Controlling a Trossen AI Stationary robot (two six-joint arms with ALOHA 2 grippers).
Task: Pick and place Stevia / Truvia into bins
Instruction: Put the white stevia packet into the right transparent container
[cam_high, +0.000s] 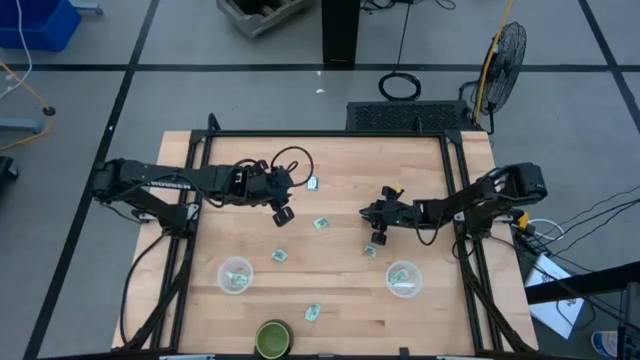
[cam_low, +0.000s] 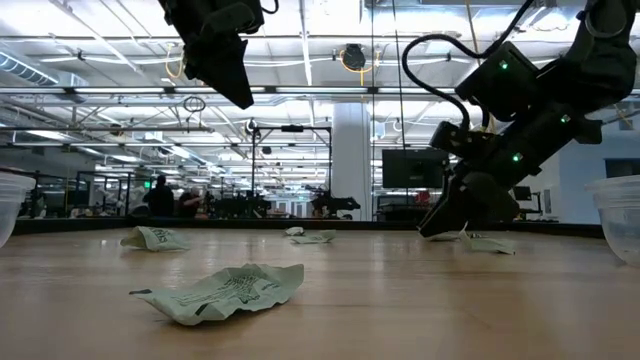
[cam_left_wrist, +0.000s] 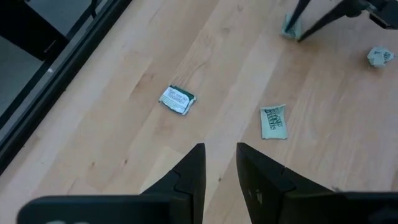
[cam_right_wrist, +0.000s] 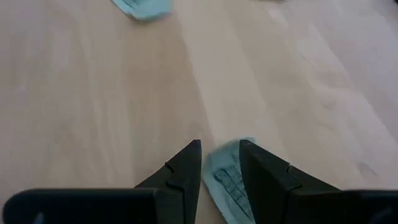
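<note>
Two cups (cam_high: 236, 275) near front edge, packets (cam_high: 321, 223) scattered mid-table

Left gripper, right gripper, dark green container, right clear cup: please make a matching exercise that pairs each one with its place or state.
Things:
1. left gripper
2. right gripper
3. dark green container
4. right clear cup

Places or states:
A. at the table's near edge, between the two cups
B. raised above the table, holding nothing
C. holds packets, near the right arm
D. low at the wood, fingers around a packet

Pairs: 1-B, 2-D, 3-A, 4-C
</note>
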